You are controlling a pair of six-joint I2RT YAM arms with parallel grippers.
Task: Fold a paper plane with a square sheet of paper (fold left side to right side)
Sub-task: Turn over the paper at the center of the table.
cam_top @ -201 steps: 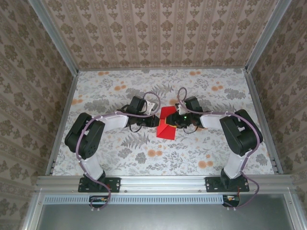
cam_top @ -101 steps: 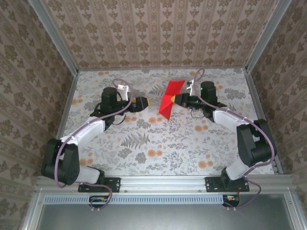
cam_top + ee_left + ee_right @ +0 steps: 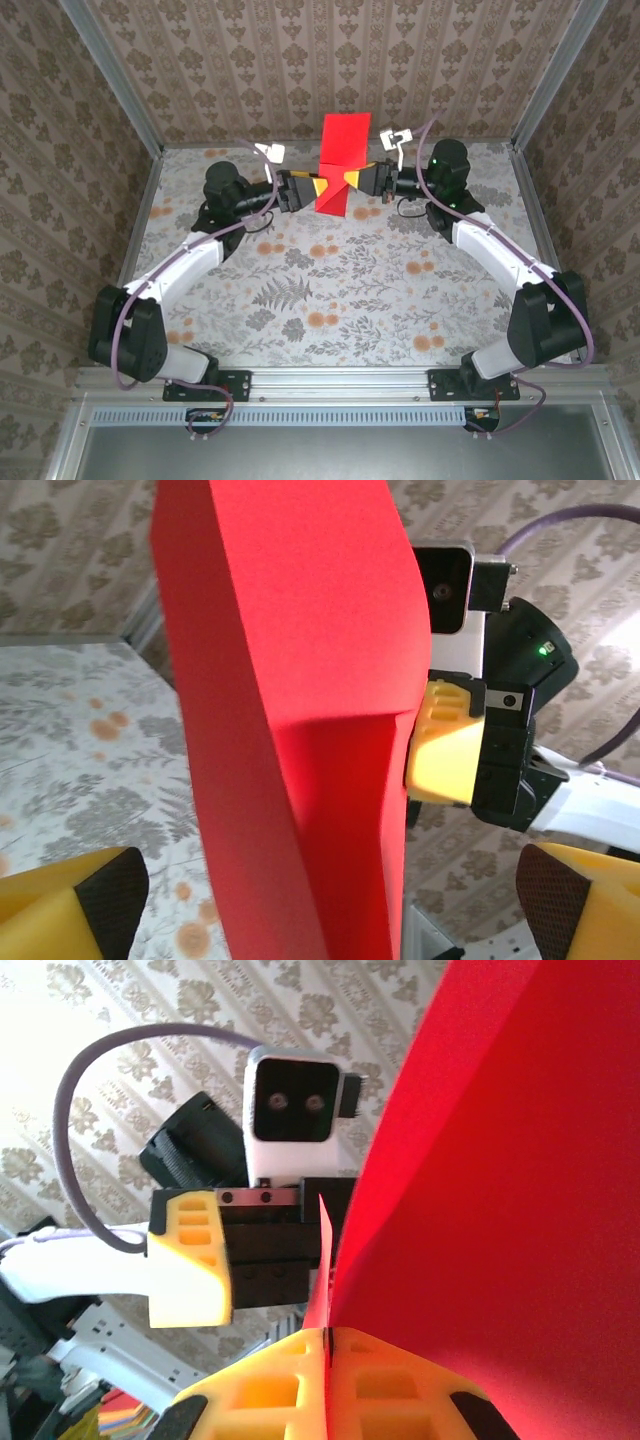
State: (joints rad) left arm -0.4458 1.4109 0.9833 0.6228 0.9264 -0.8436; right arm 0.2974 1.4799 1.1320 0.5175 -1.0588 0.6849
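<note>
- From above, the creased red sheet of paper (image 3: pixel 343 150) is held upright in the air over the far end of the floral table (image 3: pixel 330 290), between the two grippers.
- The right wrist view shows the right gripper (image 3: pixel 326 1345) clamped on the sheet's edge.
- The left wrist view shows the left gripper (image 3: pixel 330 885) spread wide, with the sheet between its fingers and clear of both.

Lab test booth (wallpapered walls (image 3: pixel 350 60), aluminium frame (image 3: pixel 340 378))
</note>
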